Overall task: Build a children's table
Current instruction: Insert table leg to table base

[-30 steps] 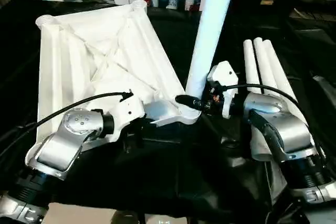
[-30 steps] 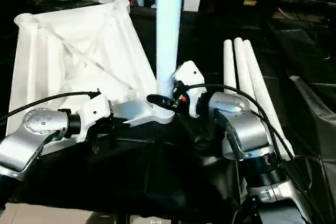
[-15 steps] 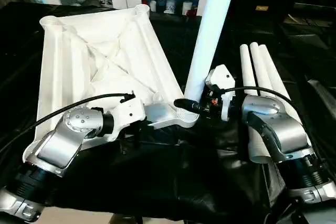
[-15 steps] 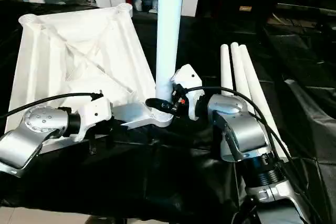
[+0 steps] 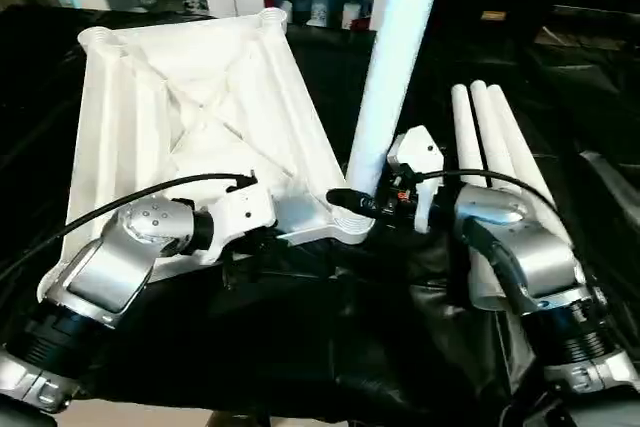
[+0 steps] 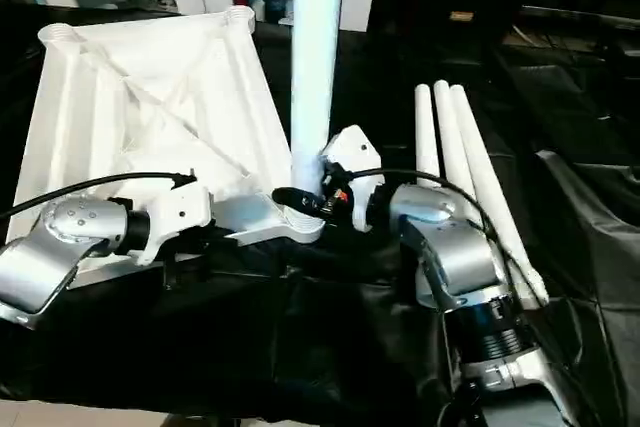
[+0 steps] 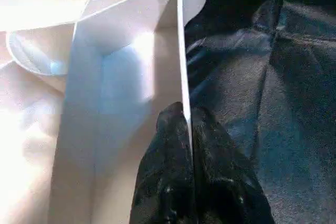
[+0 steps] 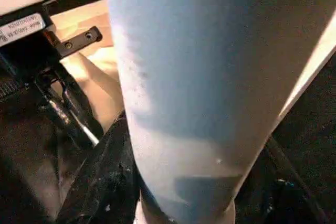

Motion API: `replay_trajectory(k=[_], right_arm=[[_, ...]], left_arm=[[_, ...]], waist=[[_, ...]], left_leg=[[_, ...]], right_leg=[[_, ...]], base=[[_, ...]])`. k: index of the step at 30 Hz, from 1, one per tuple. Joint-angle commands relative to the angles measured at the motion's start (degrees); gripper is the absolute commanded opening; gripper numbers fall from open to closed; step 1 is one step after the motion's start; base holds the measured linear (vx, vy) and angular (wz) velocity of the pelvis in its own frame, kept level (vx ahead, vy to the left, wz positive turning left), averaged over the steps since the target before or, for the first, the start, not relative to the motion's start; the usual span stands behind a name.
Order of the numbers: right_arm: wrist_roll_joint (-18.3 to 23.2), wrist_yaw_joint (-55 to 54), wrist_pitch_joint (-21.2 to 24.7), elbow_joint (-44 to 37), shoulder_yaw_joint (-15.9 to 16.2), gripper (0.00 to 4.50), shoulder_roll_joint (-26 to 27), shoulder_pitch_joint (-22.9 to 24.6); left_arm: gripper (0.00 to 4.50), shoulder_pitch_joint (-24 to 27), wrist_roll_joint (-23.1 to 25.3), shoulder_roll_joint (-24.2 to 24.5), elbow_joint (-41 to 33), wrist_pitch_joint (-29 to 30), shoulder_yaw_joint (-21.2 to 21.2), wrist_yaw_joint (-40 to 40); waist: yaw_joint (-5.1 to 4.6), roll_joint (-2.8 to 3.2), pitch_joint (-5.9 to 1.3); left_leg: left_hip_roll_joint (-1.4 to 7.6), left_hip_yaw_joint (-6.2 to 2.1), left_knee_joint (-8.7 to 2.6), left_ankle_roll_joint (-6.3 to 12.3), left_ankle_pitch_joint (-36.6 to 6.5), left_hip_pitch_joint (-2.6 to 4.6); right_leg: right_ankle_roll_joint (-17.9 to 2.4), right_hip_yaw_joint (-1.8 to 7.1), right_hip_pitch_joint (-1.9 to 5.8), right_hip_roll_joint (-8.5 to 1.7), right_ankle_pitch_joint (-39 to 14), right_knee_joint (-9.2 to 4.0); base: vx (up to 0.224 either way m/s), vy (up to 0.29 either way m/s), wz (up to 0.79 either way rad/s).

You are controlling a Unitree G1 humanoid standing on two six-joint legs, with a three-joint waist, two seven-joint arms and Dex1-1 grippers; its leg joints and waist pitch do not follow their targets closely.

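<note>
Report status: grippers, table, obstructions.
Left gripper pinching tabletop rim. Right gripper clamped on upright leg at corner socket. Three legs lying aside. No obstructions seen.

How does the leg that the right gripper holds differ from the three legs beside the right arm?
The held leg stands upright in a corner socket of the tabletop, gripped by the right gripper; the three spare legs lie flat, side by side, untouched. All are white tubes.

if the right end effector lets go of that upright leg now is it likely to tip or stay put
The upright leg is tall and slim, standing in the tabletop's near corner socket, so it could probably lean or tip if not fully seated. It looks like smooth, rigid plastic, likely light, so the right end effector may slip on it.
</note>
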Motion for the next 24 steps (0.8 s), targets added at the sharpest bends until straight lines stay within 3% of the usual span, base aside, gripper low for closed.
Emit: replay_trajectory(k=[1, 7, 8, 11, 12, 13, 14, 18, 21, 24], right_arm=[[-1.9, 0.8, 3.2, 4.5, 4.7, 1.86, 0.5, 4.3], [-2.0, 1.0, 3.1, 4.0, 4.7, 1.86, 0.5, 4.9], [-2.0, 1.0, 3.0, 4.0, 4.8, 1.86, 0.5, 4.9], [-2.0, 1.1, 2.9, 4.1, 4.8, 1.86, 0.3, 4.8], [-2.0, 1.1, 2.9, 4.2, 4.9, 1.86, 0.3, 4.7], [-2.0, 1.2, 2.9, 4.2, 4.9, 1.86, 0.3, 4.7], [-2.0, 1.2, 2.9, 4.2, 4.9, 1.86, 0.3, 4.7], [-2.1, 1.4, 2.8, 4.3, 4.9, 1.86, 0.3, 4.6], [-2.3, 1.5, 2.9, 4.2, 4.9, 1.86, 0.3, 4.6], [-2.4, 1.6, 2.9, 4.0, 4.9, 1.86, 0.3, 4.7]], left_arm=[[0.0, 0.9, 4.1, 0.8, 2.7, -0.6, -2.1, 1.8], [0.0, -0.1, 3.8, -0.6, 1.4, -3.8, -0.9, 3.8], [0.45, -0.3, 3.6, -1.0, 1.3, -3.7, -0.5, 4.3], [0.57, -0.2, 1.0, -0.4, -1.3, -1.0, -0.5, 0.4], [0.79, -0.1, 0.9, 0.2, -1.9, -1.3, -1.0, -1.0], [0.79, -0.1, 1.5, 0.7, -1.9, -2.5, -1.4, -1.4], [0.94, -0.1, 1.5, 0.7, -1.9, -2.5, -1.4, -1.4], [0.96, -1.4, 3.0, 0.5, 0.3, -4.0, -1.4, -0.3], [0.96, -2.7, 3.6, 0.5, 2.2, -5.1, -1.6, -0.4], [0.96, -3.1, 3.5, 0.6, 2.5, -5.0, -1.5, -0.8]], waist=[[-0.05, 0.51, -2.03], [0.18, 0.6, -2.24], [0.21, 0.65, -2.24], [0.18, 0.59, -2.38], [0.11, 0.49, -2.51], [-0.04, 0.47, -2.71], [-0.02, 0.52, -2.78], [-0.36, 0.6, -3.12], [-0.45, 0.68, -3.13], [-0.37, 0.75, -3.01]], left_leg=[[4.71, -3.07, -4.13, -0.72, -23.3, 0.72], [4.84, -2.81, -4.1, -0.68, -23.4, 1.05], [4.88, -2.78, -4.13, -0.74, -23.2, 1.01], [4.84, -2.76, -4.09, -0.79, -22.7, 0.85], [4.79, -2.86, -4.14, -0.67, -21.6, 0.47], [4.82, -2.97, -4.22, -0.38, -19.5, -0.08], [4.83, -2.91, -4.17, -0.18, -18.7, -0.15], [4.6, -2.17, -3.56, 1.06, -15.2, 0.07], [4.49, -1.96, -3.3, 1.66, -13.8, 0.14], [4.58, -1.94, -3.33, 1.35, -14.8, 0.31]], right_leg=[[-7.3, 3.23, 0.34, -5.53, -35.8, -5.67], [-7.1, 3.34, -0.03, -5.31, -34.2, -5.67], [-7.5, 3.34, -0.01, -5.3, -33.2, -5.59], [-8.0, 3.3, 0.15, -5.3, -32.1, -5.43], [-8.2, 3.27, 0.53, -5.45, -31.1, -5.27], [-8.7, 3.16, 1.04, -5.44, -28.3, -4.85], [-8.9, 3.12, 1.06, -5.36, -26.8, -4.73], [-12.1, 3.13, 1.29, -4.91, -16.3, -3.99], [-13.1, 3.1, 1.43, -4.85, -14.7, -3.89], [-13.1, 3.08, 1.39, -4.88, -16.7, -4.03]], base=[[0.0, 0.0, 0.0], [0.0, 0.0, 0.0], [0.0, 0.0, 0.0], [0.0, 0.0, 0.0], [0.0, 0.0, 0.0], [0.0, 0.0, 0.0], [0.0, 0.0, 0.0], [0.0, 0.0, 0.0], [0.0, 0.0, 0.0], [0.0, 0.0, 0.0]])
